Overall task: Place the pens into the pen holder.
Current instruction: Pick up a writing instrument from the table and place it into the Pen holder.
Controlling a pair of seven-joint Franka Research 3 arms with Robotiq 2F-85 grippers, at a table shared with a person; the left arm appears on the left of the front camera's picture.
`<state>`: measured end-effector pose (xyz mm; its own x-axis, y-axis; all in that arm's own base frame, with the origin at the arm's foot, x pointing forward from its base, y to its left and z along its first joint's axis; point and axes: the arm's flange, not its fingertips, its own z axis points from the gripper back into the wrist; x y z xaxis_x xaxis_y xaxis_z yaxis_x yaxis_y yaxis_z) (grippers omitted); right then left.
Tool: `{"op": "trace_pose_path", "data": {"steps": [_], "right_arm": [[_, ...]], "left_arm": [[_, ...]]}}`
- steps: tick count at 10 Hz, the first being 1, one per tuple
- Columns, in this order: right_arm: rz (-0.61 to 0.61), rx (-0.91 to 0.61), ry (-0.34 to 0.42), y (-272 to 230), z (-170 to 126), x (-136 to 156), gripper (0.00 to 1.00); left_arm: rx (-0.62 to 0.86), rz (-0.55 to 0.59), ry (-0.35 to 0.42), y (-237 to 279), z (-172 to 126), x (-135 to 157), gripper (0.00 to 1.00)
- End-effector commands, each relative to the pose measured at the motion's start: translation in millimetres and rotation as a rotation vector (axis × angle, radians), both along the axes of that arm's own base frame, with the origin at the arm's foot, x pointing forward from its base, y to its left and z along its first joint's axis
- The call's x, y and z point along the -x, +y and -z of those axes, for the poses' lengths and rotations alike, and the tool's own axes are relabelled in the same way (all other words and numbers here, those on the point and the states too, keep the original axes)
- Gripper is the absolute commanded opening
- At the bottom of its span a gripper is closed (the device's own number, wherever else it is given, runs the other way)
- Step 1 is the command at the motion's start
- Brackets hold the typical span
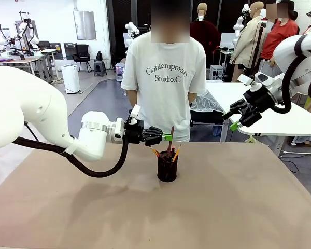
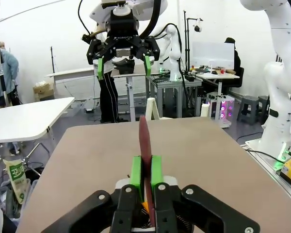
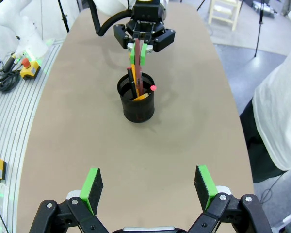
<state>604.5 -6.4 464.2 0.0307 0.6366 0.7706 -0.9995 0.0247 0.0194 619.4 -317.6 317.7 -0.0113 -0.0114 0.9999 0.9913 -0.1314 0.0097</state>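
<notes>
Reddish-brown pen [image 2: 144, 141] sits clamped upright in the left gripper [image 1: 167, 137], lined up over the pen holder [image 1: 167, 169] for dropping in. Right gripper [image 1: 235, 121] hangs apart, clear of the desk [image 1: 238, 202].

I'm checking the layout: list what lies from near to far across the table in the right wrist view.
Right claw → pen holder → reddish-brown pen → left claw.

Brown table [image 1: 238, 207] with black mesh pen holder [image 1: 167, 171] standing near middle.
</notes>
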Motion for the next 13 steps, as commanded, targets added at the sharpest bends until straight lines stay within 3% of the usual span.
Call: {"op": "trace_pose_path", "data": {"steps": [1,5,12,13], "right_arm": [[0.000,0.006,-0.009,0,-3,0,1.00],[0.000,0.006,-0.009,0,-3,0,1.00],[0.000,0.006,-0.009,0,-3,0,1.00],[0.000,0.006,-0.009,0,-3,0,1.00]], "left_arm": [[-0.009,0.004,0.012,-3,-1,-3,0.19],[-0.002,-0.003,0.026,0,-4,-1,0.97],[-0.031,-0.048,0.006,8,-8,0,1.00],[-0.004,-0.007,0.016,3,-3,-2,1.00]]}}
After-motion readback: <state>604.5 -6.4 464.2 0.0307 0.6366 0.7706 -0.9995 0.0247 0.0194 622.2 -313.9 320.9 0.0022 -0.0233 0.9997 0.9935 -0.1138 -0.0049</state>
